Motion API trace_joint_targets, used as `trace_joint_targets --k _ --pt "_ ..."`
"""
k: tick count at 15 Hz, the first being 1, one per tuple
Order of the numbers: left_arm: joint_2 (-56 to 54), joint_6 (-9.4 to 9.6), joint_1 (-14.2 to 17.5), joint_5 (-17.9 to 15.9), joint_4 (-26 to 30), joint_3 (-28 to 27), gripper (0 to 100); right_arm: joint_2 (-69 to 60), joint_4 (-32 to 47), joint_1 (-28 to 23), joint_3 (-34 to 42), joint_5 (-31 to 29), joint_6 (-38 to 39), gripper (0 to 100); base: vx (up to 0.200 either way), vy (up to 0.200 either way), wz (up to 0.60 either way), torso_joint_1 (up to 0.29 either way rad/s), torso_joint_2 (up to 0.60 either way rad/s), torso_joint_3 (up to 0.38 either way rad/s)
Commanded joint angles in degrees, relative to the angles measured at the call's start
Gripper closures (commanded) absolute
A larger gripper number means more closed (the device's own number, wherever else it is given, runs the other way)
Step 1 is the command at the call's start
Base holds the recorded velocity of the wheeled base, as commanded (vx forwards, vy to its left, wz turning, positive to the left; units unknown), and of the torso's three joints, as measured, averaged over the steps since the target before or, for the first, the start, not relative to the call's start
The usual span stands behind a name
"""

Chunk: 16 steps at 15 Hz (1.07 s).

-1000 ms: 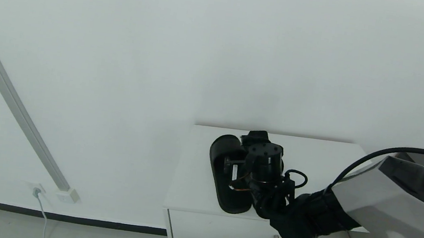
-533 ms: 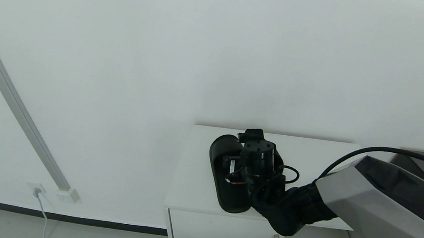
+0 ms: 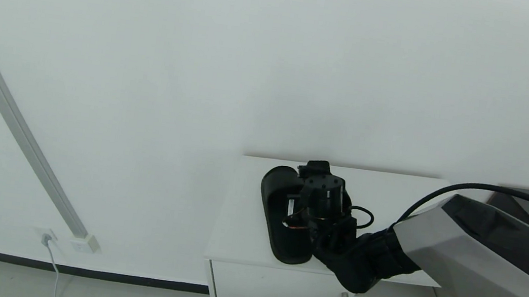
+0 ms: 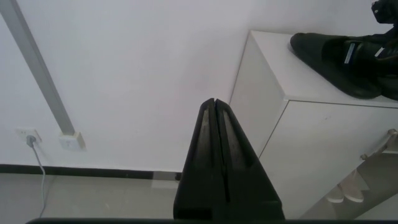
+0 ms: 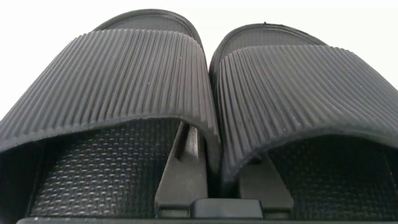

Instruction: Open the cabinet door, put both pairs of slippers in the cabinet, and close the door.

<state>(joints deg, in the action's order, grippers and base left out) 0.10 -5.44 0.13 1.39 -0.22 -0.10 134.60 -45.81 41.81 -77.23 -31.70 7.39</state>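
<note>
Black slippers [image 3: 279, 237], judged a light, soft rubber pair, lie side by side on top of the cabinet [image 3: 233, 229], pinched by the right hand [image 5: 221, 155] at their touching inner walls beneath the ribbed straps, probably the stiffest hold.

Right arm stretched forward, right hand [image 5: 222, 177] pinching black slippers [image 5: 124, 81] between its fingers. Left hand [image 4: 214, 104] low, fingers pressed together, empty.

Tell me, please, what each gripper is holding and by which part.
The right gripper pinches the slippers by their adjoining inner sides, one finger inside each. The left gripper is shut on nothing.
</note>
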Motion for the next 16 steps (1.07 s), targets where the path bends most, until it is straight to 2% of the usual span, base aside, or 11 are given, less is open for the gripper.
trace_joint_targets --k 1,5,7,9,13,16 --pt "0.08 -0.01 0.04 0.02 -0.04 0.01 100 -2.58 0.02 0.02 0.94 -0.12 0.00 100 0.000 0.000 0.00 0.000 0.00 0.000" --pt "0.08 -0.01 0.04 0.02 -0.04 0.01 100 -11.20 -0.07 0.11 6.74 0.32 -1.94 100 0.000 0.000 0.00 0.000 0.00 0.000" --pt "0.08 0.08 0.04 0.02 -0.04 0.01 100 -17.26 -0.15 0.46 13.59 3.04 -2.20 100 0.000 0.000 0.00 0.000 0.00 0.000" --pt "0.08 0.34 0.04 -0.07 -0.04 0.01 100 -24.91 -1.12 1.08 24.58 7.35 -2.38 100 0.000 0.000 0.00 0.000 0.00 0.000" --pt "0.08 0.34 0.04 -0.16 -0.04 0.01 100 -37.57 -2.88 3.19 39.35 17.02 -3.17 100 0.000 0.000 0.00 0.000 0.00 0.000" --pt "0.08 0.34 0.04 -0.16 -0.04 0.01 100 -41.17 -2.62 6.17 44.53 17.28 -3.34 100 0.000 0.000 0.00 0.000 0.00 0.000"
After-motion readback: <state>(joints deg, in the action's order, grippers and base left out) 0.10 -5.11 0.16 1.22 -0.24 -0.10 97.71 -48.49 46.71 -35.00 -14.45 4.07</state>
